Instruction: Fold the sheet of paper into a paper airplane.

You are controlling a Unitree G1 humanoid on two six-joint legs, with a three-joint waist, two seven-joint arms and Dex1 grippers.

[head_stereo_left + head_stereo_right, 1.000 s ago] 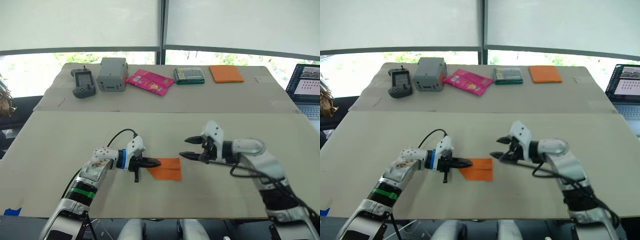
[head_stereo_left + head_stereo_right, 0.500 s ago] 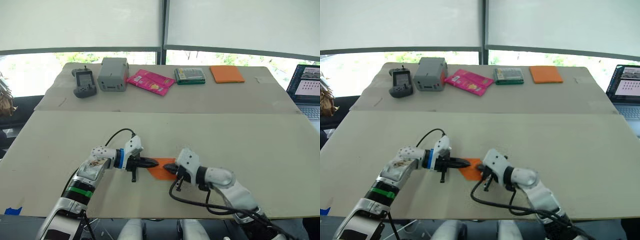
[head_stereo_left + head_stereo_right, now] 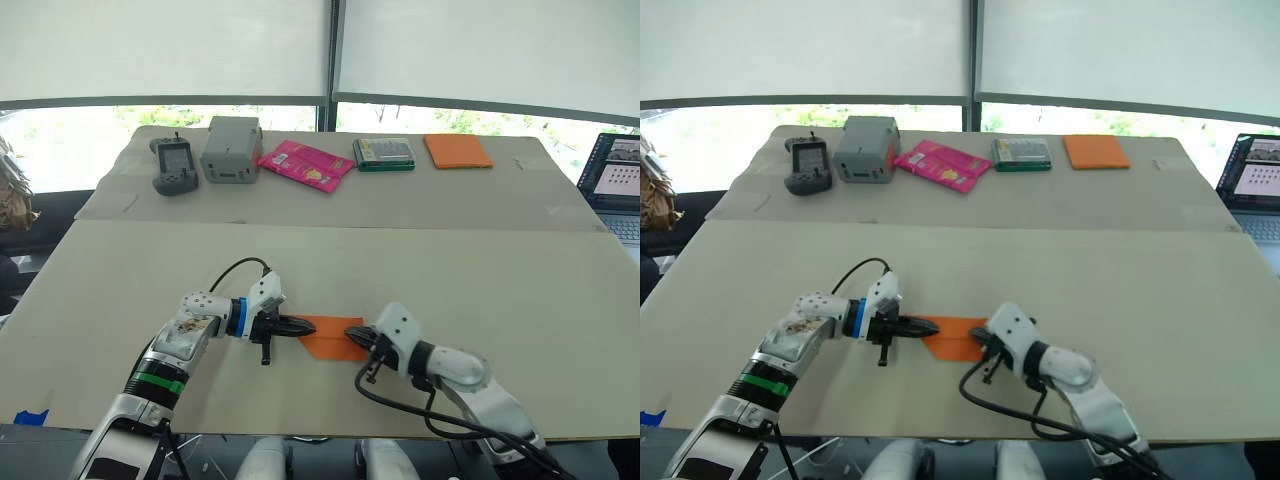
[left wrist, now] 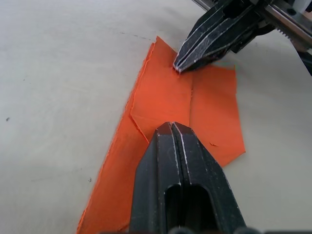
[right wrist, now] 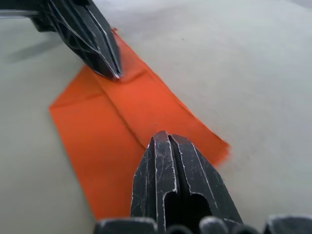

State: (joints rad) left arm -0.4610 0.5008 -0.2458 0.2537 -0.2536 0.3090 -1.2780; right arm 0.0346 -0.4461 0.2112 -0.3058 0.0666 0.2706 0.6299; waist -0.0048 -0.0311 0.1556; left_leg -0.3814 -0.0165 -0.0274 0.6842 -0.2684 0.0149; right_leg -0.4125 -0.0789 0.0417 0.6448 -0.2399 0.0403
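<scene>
The sheet of paper point(image 3: 328, 337) lies flat on the near table, bright orange and folded into a narrow shape with crease lines and a point toward my left. My left gripper point(image 3: 308, 325) is shut, its tip resting on the paper's left part. My right gripper point(image 3: 358, 336) is shut too, its tip pressing on the paper's right end. In the left wrist view my shut fingers point(image 4: 170, 146) lie over the paper point(image 4: 209, 102), with the right gripper point(image 4: 178, 68) facing them. The right wrist view looks along my shut fingers point(image 5: 168, 165) over the paper point(image 5: 117, 126) to the left gripper point(image 5: 116, 74).
On the far table lie a grey handheld controller point(image 3: 173, 166), a grey box point(image 3: 231, 150), a pink packet point(image 3: 305, 164), a green-edged case point(image 3: 384, 152) and a thicker orange pad point(image 3: 458, 150). A laptop point(image 3: 620, 175) stands at the right edge. Cables trail from both wrists.
My right gripper closed and dropped from above the table onto the paper, then slid back toward the paper's right end. The left gripper stayed on the paper.
</scene>
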